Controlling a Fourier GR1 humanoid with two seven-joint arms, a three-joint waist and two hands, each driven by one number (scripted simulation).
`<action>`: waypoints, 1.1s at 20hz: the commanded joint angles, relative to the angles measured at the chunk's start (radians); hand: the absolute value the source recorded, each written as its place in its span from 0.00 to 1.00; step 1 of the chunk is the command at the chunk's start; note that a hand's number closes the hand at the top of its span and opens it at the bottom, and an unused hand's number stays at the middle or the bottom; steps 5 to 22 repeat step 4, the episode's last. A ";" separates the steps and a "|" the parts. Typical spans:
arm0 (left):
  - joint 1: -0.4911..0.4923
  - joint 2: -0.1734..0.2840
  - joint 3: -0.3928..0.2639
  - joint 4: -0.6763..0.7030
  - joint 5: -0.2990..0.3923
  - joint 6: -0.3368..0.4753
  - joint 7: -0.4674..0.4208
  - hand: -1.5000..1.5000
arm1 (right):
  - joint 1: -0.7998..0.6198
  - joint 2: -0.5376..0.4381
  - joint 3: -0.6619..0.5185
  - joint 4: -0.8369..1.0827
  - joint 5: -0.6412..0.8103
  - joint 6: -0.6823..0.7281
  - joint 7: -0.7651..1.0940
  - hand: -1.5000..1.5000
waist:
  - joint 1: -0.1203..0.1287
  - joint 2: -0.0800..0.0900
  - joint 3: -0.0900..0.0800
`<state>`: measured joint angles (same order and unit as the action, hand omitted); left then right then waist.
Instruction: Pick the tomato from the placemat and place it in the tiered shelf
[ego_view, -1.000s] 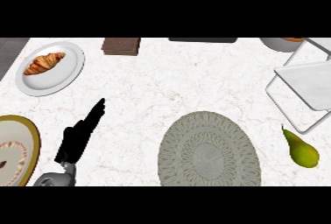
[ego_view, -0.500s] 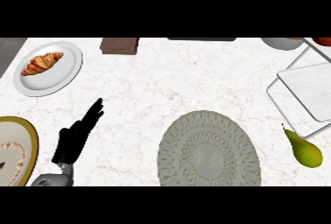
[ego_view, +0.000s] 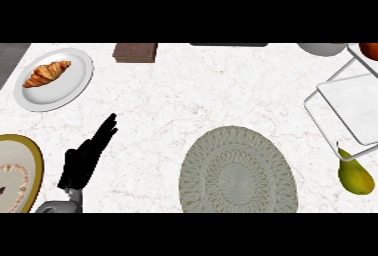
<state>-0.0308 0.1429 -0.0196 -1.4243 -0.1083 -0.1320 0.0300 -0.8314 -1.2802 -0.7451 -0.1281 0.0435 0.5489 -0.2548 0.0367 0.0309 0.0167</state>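
Note:
The oval grey-green placemat (ego_view: 236, 170) lies at the lower middle of the counter with nothing on it. At the right edge stands the white wire tiered shelf (ego_view: 353, 106), partly cut off. A red round thing (ego_view: 370, 50), which may be the tomato, shows at the top right corner above the shelf, mostly out of view. My left hand (ego_view: 83, 161) rests open on the counter at the lower left, fingers straight and pointing up and right, well away from the placemat. My right hand does not show.
A white plate (ego_view: 70, 95) with a croissant (ego_view: 46, 74) sits at the upper left. A gold-rimmed plate (ego_view: 29, 155) is at the left edge. A brown block (ego_view: 135, 51) and a grey bowl (ego_view: 321, 48) stand at the back. A green pear (ego_view: 354, 175) lies below the shelf.
The red round thing has come into view at the top right corner. The shelf looks slightly shifted in the view. My left hand has stayed in place.

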 joint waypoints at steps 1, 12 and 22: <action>0.018 0.010 -0.002 0.023 -0.009 -0.006 0.000 0.50 | 0.042 -0.024 0.000 -0.007 0.002 0.056 -0.033 0.00 | 0.007 0.004 -0.001; 0.018 -0.003 -0.010 0.012 -0.010 0.001 -0.002 0.50 | 0.082 -0.021 0.012 -0.007 0.019 0.048 -0.054 0.00 | 0.013 0.007 0.000; 0.018 -0.003 -0.010 0.012 -0.010 0.001 -0.002 0.50 | 0.082 -0.021 0.012 -0.007 0.019 0.048 -0.054 0.00 | 0.013 0.007 0.000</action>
